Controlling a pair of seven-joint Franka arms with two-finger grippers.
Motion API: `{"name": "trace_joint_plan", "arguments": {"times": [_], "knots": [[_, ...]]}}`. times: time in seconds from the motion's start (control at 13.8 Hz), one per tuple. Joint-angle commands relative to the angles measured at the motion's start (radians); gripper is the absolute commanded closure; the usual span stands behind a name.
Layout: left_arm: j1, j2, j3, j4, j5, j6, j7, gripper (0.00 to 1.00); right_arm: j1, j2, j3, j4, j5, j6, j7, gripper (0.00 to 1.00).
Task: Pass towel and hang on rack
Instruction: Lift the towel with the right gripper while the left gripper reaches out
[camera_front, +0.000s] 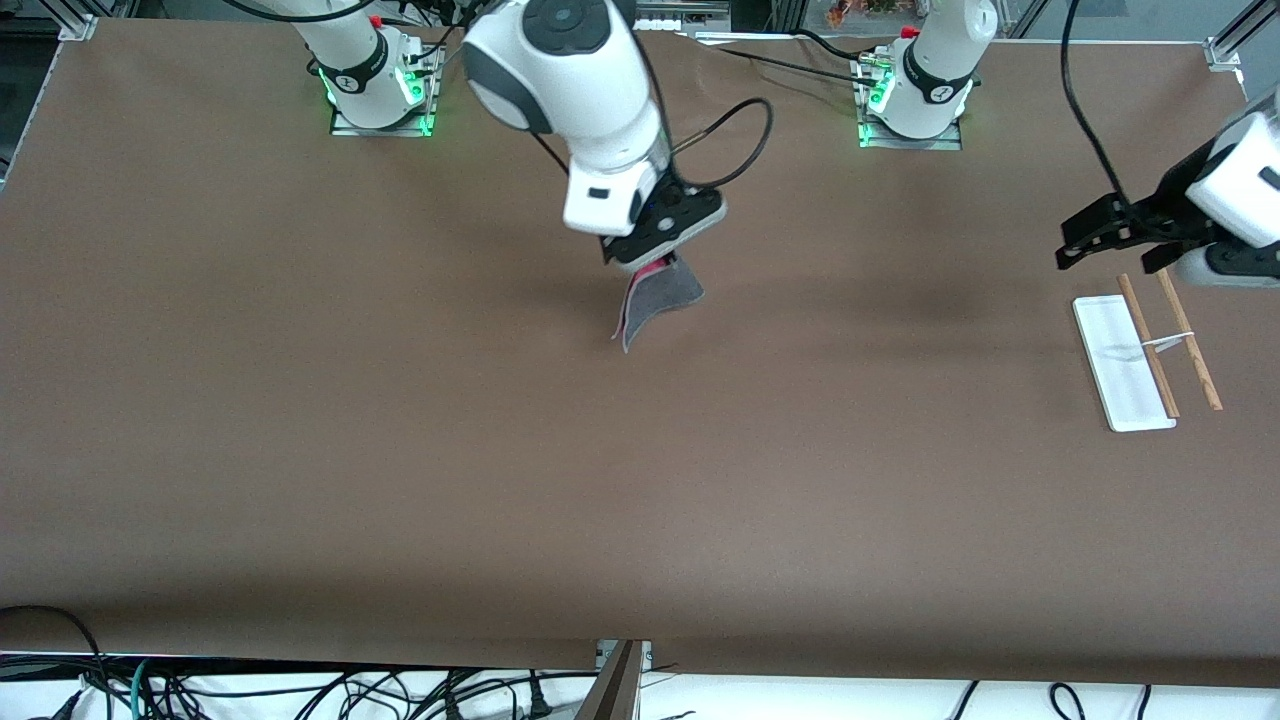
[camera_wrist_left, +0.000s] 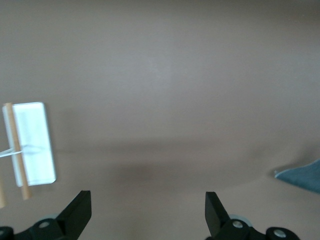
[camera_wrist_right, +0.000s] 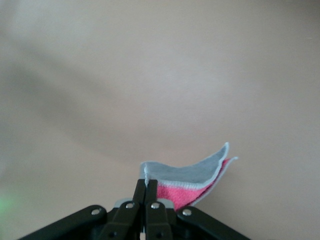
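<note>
Grey-pink towel (camera_front: 655, 300) dangles folded from right hand (camera_front: 648, 262), pinched tight at top edge, over mid tabletop (camera_front: 400, 450). Left hand (camera_front: 1110, 238) released, fingers wide, hovers high above rack (camera_front: 1145, 350), well apart from towel toward left arm's end. Rack rods run parallel with base. Handover gap wide; right hand nearer towel.

Brown table (camera_front: 400, 450), wide matte top, two robot bases (camera_front: 380, 95) bolted along its edge farthest from the front camera, rack (camera_front: 1145, 355) with white base and two wooden rods lying toward the left arm's end
</note>
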Motion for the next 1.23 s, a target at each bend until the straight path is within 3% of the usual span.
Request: {"name": "trace_joint_plan", "arguments": {"times": [0.0,0.29,0.58,0.94,1.16], "knots": [[-0.005,-0.008,0.001,-0.098,-0.026,0.11,0.021,0.0,0.044,0.032,-0.002,0.036,-0.041,0.018,0.01,1.0],[-0.007,-0.005,0.001,-0.192,-0.017,0.198,0.05,0.0,0.099,0.032,0.001,0.048,-0.102,0.037,-0.029,1.0],[-0.001,0.003,0.001,-0.27,-0.04,0.294,0.232,0.0,0.141,0.03,0.0,0.062,-0.147,0.038,-0.19,1.0],[0.007,0.007,0.001,-0.414,-0.307,0.431,0.436,0.0,0.142,0.029,0.003,0.079,-0.19,0.136,-0.379,1.0],[0.007,0.049,0.001,-0.441,-0.507,0.474,0.624,0.0,0.138,0.024,0.001,0.079,-0.202,0.184,-0.468,1.0]]}}
